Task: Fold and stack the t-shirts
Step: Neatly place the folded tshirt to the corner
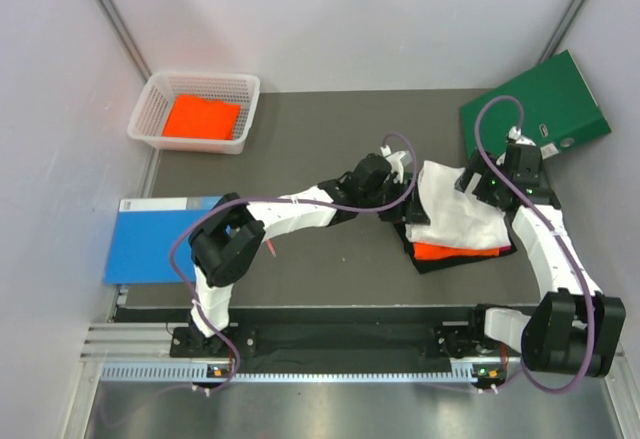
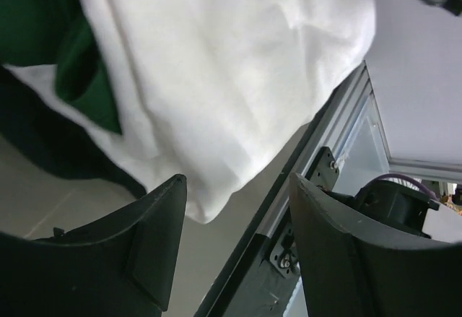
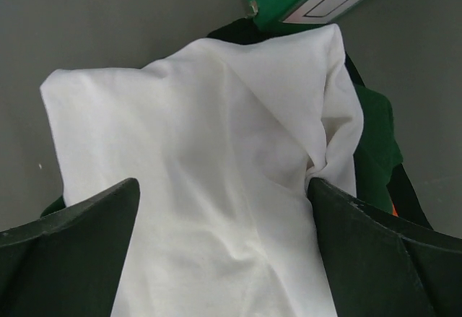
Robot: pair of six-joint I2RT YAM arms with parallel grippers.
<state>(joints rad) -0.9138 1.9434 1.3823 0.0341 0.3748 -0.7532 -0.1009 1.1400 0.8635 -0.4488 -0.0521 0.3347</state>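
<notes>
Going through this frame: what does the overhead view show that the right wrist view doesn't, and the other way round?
Overhead only: a white basket holding an orange shirt at the far left, and a blue book at the left edge of the table.
Right wrist only: a dark green sleeve at the cloth's side.
Both: the white shirt, the green binder behind it, and the right gripper with its fingers open above the cloth.

A green binder (image 1: 535,109) lies far right, a white basket (image 1: 147,111) far left, a blue book (image 1: 150,244) near left.
</notes>
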